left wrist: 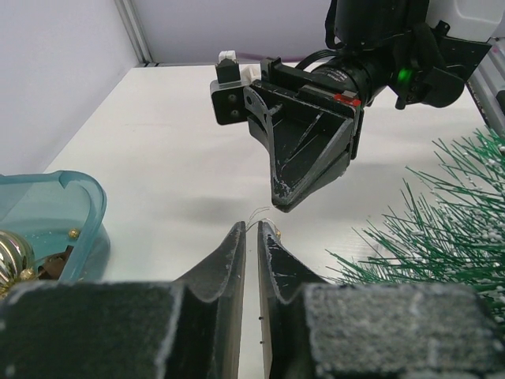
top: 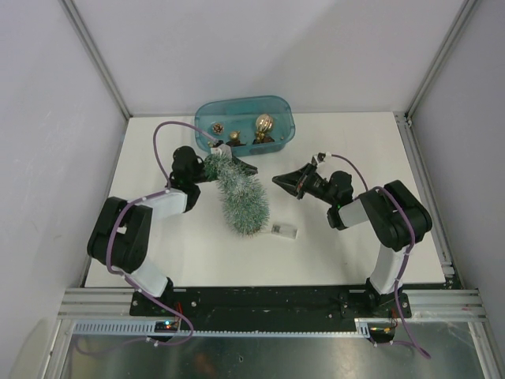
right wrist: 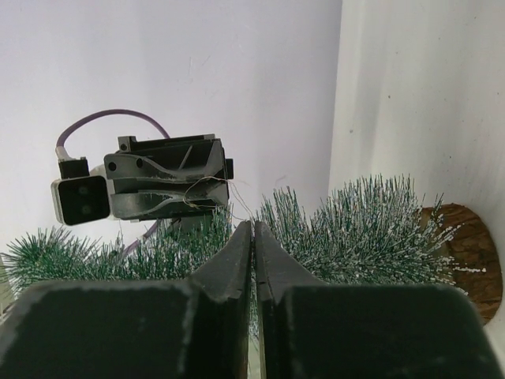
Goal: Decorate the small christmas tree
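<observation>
1. The left gripper (left wrist: pixel 252 230) has its two black fingers closed to a narrow slit. A thin pale wire (left wrist: pixel 254 219) shows at their tips and seems to be pinched there.
2. The right gripper (right wrist: pixel 252 227) has its fingers pressed together, and nothing is visible between them. Its tip points toward the left gripper, near it but not touching.
3. The small christmas tree (top: pixel 241 197), a bristly green cone frosted with white, stands upright on the white table (top: pixel 355 245) between the two arms. Its top is beside the left gripper, and its round wood-slice base (right wrist: pixel 467 253) rests flat on the table.
4. Behind the tree stands a translucent teal plastic tub (top: pixel 282 118). It holds a shiny gold ball ornament (top: pixel 263 124) and smaller brown pieces.
5. A small white block (top: pixel 284 230) lies just beside the tree's base.
</observation>
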Available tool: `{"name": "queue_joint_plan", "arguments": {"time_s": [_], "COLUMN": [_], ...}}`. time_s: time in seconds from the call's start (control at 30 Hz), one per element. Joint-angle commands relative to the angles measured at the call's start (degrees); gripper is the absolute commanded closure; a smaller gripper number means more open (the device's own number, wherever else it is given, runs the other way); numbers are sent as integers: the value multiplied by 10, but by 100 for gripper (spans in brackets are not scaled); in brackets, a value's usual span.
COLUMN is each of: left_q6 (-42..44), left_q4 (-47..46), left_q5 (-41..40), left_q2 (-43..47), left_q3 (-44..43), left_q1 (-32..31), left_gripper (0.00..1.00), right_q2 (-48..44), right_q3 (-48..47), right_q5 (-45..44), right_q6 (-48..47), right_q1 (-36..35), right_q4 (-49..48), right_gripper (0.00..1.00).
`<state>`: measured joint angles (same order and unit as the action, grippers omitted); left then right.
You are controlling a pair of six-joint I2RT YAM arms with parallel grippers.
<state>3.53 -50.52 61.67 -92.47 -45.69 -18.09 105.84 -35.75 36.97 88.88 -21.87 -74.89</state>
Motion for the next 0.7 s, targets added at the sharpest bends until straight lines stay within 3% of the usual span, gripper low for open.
{"name": "queue_joint_plan", "arguments": {"time_s": [0.0, 0.2, 0.33, 0.43, 0.47, 0.67], "left_q6": [16, 17, 16, 12, 13, 49], "left_q4": [-26, -25, -25, -19, -17, -3], "left_q5": [-4, -17, -35, -47, -50, -79], "left_q2": [28, 35, 47, 64, 69, 114], "left_q3": [8, 16, 36, 58, 65, 124], "left_q1": [2, 2, 5, 14, 17, 39], "left_gripper": [85, 80, 52, 14, 7, 1], "right_q2": [-20, -26, -37, -48, -51, -109], "right_q3": [2, 7, 17, 27, 29, 41], "right_q5": [4, 8, 14, 20, 22, 28], "right_q6": [-2, -10, -26, -39, -44, -121], "right_q1": [4, 24, 52, 72, 77, 84], "right_q4": [-177, -176, -174, -167, -163, -51], "right_gripper": [97, 100, 100, 100, 100, 100]}}
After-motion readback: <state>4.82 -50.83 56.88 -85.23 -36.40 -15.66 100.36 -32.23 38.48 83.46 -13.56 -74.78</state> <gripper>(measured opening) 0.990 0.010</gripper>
